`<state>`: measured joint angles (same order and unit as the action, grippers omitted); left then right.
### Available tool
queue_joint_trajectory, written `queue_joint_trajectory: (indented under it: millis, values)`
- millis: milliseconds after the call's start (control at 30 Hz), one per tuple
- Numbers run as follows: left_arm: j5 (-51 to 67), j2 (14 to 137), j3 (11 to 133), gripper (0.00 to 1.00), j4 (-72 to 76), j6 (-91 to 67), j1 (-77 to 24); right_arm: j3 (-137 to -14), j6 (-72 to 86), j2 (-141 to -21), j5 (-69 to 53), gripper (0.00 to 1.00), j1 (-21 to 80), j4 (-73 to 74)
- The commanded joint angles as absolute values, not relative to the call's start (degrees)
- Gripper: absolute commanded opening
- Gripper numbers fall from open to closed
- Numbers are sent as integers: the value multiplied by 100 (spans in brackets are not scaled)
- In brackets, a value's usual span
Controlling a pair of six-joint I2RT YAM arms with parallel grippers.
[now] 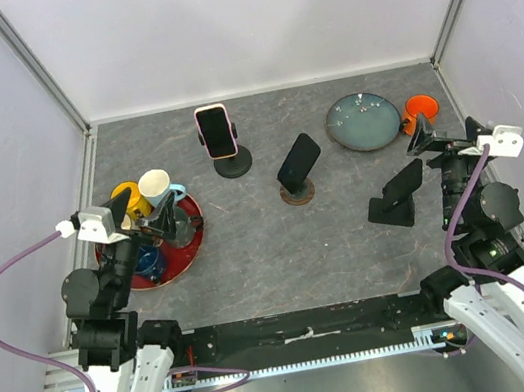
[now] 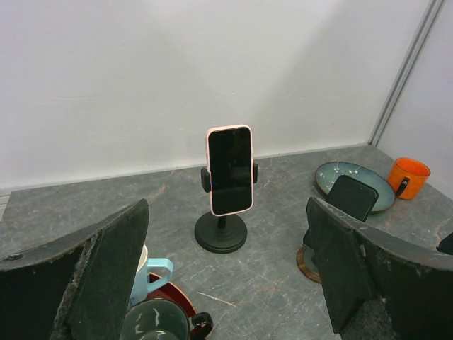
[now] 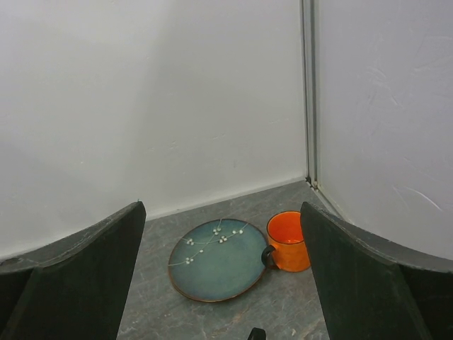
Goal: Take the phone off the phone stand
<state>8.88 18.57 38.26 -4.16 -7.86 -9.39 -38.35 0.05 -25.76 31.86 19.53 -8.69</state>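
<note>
A grey stone-patterned table [image 1: 255, 268] sits boxed in by plain white walls [image 1: 241, 17] at the back and on both sides.

There is one phone, on one of three stands. The pink phone [image 1: 215, 131] stands upright at the back centre, clamped between the side arms of a black stand [image 1: 233, 164] with a round foot. Its dark screen faces the arms. Just right of it and nearer is an empty stand with a tilted black plate and a small round brown foot [image 1: 296, 193]. Further right and nearer again is an empty black folding stand [image 1: 392, 214]. The phone is still in its stand.

There is one teal plate [image 1: 363, 122] at the back right, with one orange mug [image 1: 420, 110] just beside it on the right.

One round red tray [image 1: 193, 238] lies at the left. At least three mugs stand in it: a yellow mug [image 1: 126, 196], a pale mug [image 1: 154, 184] with a light blue handle, and a dark blue mug [image 1: 147, 263]. The left arm covers part of the tray, so the count may run short.

The left gripper [image 1: 146, 212] hangs over the tray with its jaws wide apart, holding nothing. The right gripper [image 1: 445, 135] is near the orange mug, its jaws also spread wide and holding nothing. Both are well apart from the pink phone.
</note>
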Motion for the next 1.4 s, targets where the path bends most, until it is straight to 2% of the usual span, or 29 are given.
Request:
queue_joint_trajectory:
  millis: [0,267,667,967,1367]
  values:
    - [835,1854,3815,100,-290,-958,-905,-4087,263,-2628,3322,98,1969,-739]
    - [826,1819,3823,100,-308,-949,-905,-4473,562,-3102,2769,98,1969,-18]
    - [817,1732,3823,100,-316,-949,-905,-4860,651,-3436,2839,98,1960,1010]
    - [817,1775,3841,100,-308,-958,-905,-4816,1072,-3428,4104,98,1969,1582]
    - [817,1802,3823,100,-308,-958,-905,-5045,1924,-3885,4483,98,1960,2706]
